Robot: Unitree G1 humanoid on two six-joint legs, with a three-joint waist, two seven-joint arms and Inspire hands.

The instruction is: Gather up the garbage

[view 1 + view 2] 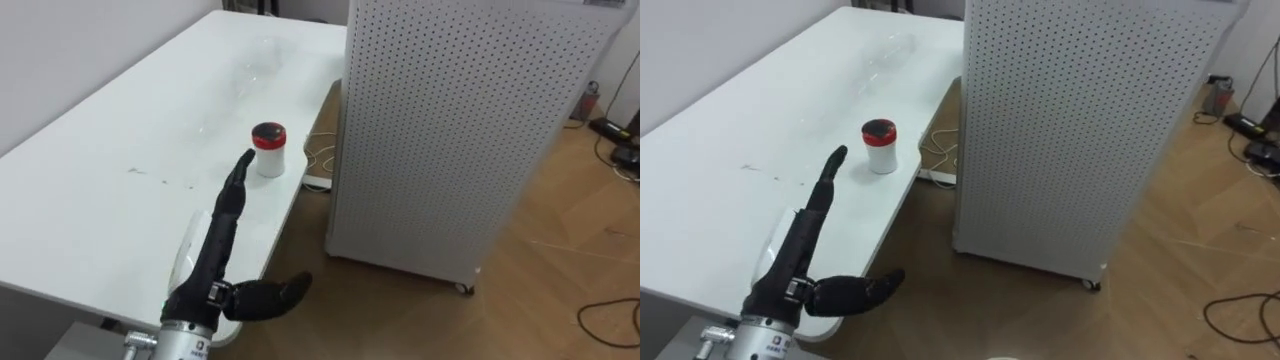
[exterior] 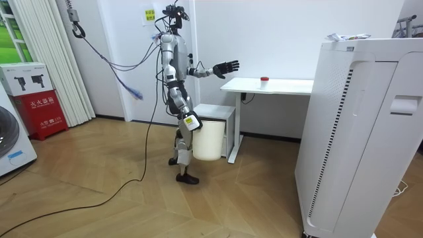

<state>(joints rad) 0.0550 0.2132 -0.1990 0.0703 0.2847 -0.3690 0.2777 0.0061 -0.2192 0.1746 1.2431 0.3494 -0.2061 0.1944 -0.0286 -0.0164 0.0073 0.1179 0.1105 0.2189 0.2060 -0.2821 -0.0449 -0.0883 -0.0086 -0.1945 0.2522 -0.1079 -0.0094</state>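
Since my left hand [image 1: 216,252] hovers with straight, empty fingers [image 1: 238,182] just short of the red-capped jar [image 1: 268,152] on the desk [image 1: 100,170], I should reach forward, then curl around it.

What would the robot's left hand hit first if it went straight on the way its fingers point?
Probably the red-lidded white jar on the white table, just beyond the straight fingertips of the left hand, though the hand's height above the table is unclear.

Black robot hand [image 1: 222,235], slender fingers; silver wrist cuff; silver-grey body, dark joints, cables from head.
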